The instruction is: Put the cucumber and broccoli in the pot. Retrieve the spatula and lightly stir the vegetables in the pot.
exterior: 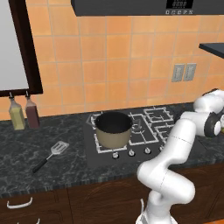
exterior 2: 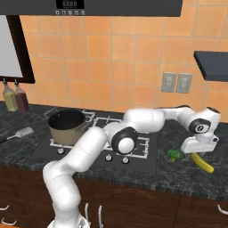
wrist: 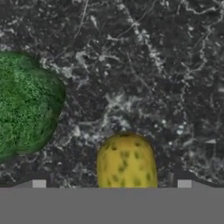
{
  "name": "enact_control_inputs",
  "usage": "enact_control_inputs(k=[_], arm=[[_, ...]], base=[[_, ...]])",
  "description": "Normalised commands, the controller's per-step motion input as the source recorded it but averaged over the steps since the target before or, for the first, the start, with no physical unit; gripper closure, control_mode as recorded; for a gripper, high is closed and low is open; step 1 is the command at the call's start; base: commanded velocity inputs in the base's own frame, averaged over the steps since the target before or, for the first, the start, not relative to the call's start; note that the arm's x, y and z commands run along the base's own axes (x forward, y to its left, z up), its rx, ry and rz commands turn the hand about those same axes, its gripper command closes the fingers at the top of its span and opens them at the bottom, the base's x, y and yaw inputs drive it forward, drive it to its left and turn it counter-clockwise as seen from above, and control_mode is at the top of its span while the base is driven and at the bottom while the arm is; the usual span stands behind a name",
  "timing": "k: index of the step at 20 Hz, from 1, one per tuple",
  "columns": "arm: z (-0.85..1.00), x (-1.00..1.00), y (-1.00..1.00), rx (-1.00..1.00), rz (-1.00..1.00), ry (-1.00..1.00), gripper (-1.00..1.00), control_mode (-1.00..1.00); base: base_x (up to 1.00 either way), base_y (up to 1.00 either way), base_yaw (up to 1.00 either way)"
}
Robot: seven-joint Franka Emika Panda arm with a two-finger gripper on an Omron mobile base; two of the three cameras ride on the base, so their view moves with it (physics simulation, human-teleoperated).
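On the dark speckled counter [exterior 2: 133, 178], to the right of the stove [exterior 2: 102, 147], the two vegetables are lying near each other but apart. The cucumber [exterior 2: 201, 163] is looking yellow-green, long and a little curved, with small dark spots on its skin in the hand view. The broccoli [exterior 2: 174, 154] is darker green, small and bumpy, and it is sitting just to the left of the cucumber in the right base view.

The pot [exterior: 113, 129] is standing upright on the front left burner of the stove; it is tan with a dark rim and a dark inside. The spatula [exterior: 51, 155] is lying flat on the counter to the left of the stove, well apart from the pot, its silver slotted head pointing toward the wall.

The white arm is stretching far to the right, over the stove, and the wrist is bending down. The gripper [exterior 2: 199, 149] is hanging just above the cucumber with its jaws standing wide, holding nothing. In the hand view the rounded end of the cucumber is lying between the two fingertips [wrist: 184, 183].
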Motion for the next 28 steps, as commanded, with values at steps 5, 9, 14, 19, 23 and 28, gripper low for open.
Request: enact_control_inputs(k=[5,9,14,19,23,28], arm=[[-0.38,0.03,0.07,-0.09,0.05,-0.14,-1.00,-1.00],[-0.21,0.01,0.00,-0.18,0.01,-0.24,-1.00,-1.00],[-0.52,-0.08,0.11,-0.16,0.00,-0.06,1.00,-1.00],[-0.23,-0.10,0.24,-0.03,0.00,0.00,1.00,-1.00],[0.16,-0.29,0.41,0.00,-0.01,0.00,1.00,-1.00],[0.79,-0.41,0.55,0.00,-0.06,0.00,1.00,-1.00]], base=[[0.00,0.00,0.00],[0.00,0.00,0.00],[0.00,0.00,0.00],[0.00,0.00,0.00],[0.00,0.00,0.00],[0.00,0.00,0.00]])
